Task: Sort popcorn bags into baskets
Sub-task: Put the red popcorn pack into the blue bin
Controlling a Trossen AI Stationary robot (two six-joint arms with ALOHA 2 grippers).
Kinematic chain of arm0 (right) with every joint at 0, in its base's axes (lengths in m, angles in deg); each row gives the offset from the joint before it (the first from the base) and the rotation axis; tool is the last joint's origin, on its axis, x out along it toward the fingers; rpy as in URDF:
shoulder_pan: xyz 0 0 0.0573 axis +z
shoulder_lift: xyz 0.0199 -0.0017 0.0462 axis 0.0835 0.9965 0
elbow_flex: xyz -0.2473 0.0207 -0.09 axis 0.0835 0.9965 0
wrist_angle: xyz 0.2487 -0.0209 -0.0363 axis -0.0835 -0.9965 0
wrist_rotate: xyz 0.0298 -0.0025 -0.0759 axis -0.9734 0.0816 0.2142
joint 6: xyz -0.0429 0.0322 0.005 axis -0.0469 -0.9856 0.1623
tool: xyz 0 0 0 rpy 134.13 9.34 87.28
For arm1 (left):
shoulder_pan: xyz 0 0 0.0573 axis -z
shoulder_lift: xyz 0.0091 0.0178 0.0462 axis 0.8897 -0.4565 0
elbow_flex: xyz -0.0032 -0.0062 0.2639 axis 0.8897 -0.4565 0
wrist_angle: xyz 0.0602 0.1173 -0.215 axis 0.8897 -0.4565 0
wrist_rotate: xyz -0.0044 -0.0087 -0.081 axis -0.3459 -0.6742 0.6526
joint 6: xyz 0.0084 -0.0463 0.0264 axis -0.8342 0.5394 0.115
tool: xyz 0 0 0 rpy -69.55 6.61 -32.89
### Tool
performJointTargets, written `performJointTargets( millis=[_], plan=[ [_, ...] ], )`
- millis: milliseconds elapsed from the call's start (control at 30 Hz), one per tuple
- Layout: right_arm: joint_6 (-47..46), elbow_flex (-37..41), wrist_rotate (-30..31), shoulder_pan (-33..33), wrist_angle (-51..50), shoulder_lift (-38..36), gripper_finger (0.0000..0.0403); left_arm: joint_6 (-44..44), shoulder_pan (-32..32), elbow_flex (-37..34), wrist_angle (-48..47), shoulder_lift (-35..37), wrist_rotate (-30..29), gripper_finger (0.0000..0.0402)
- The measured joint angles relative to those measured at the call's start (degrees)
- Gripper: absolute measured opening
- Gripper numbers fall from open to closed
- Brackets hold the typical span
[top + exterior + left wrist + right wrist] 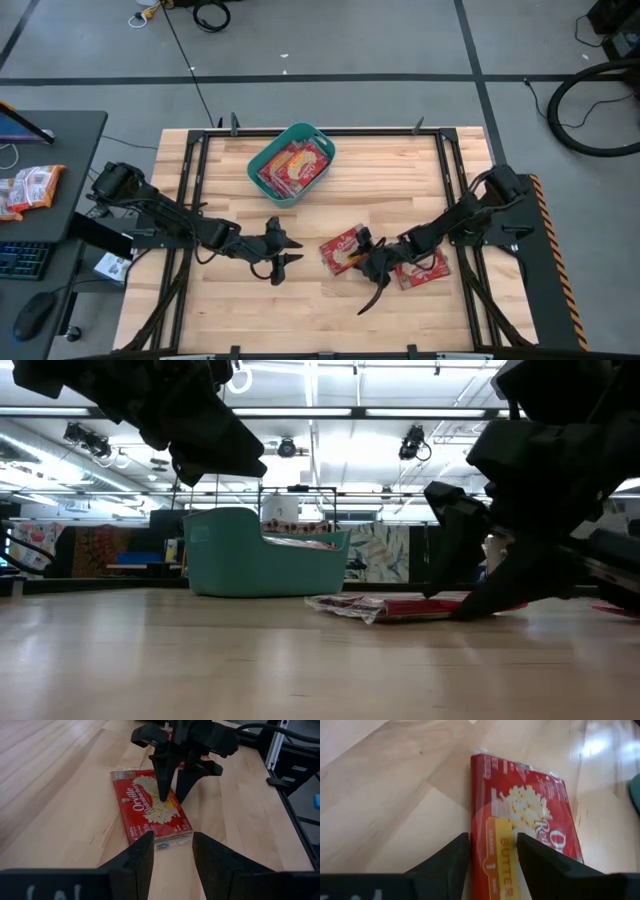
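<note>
A teal tub [262, 163] sat at the worktop's far middle, holding several flat red bags [296, 163]. Two more red bags lay flat on the wood nearer the front: one [343, 249] mid-right, another [424, 268] just beside it.

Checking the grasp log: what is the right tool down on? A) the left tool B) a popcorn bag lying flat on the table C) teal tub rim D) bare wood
B: the right tool straddles a popcorn bag flat on the table.
</note>
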Motion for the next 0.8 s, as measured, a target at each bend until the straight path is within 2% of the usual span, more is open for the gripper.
performJointTargets(
  millis=[200, 333, 467, 600, 800],
  plan=[
    [0.3, -0.1, 0.5, 0.0, 1.5, 1.5, 0.0132, 0.0, 0.1, 0.0, -0.6, 0.0, 0.0, 0.0141],
    [0.2, 0.0, -0.1, 0.0, 1.0, 1.4, 0.0071, 0.2, 0.1, 0.0, -0.6, 0.0, 0.4, 0.0141],
    [0.8, 0.0, 0.0, 0.0, -0.4, 0.1, 0.0013, 0.4, 0.1, 0.0, -0.5, 1.1, 5.2, 0.0141],
    [2.9, -0.7, 4.1, -0.2, -6.8, -3.8, 0.0013, 0.7, 0.5, 0.0, -1.3, 4.3, 9.4, 0.0141],
    [8.3, -5.6, 9.2, -3.3, -18.8, -10.5, 0.0006, 0.6, 1.5, 0.0, -3.6, 8.7, 9.5, 0.0141]
  ],
)
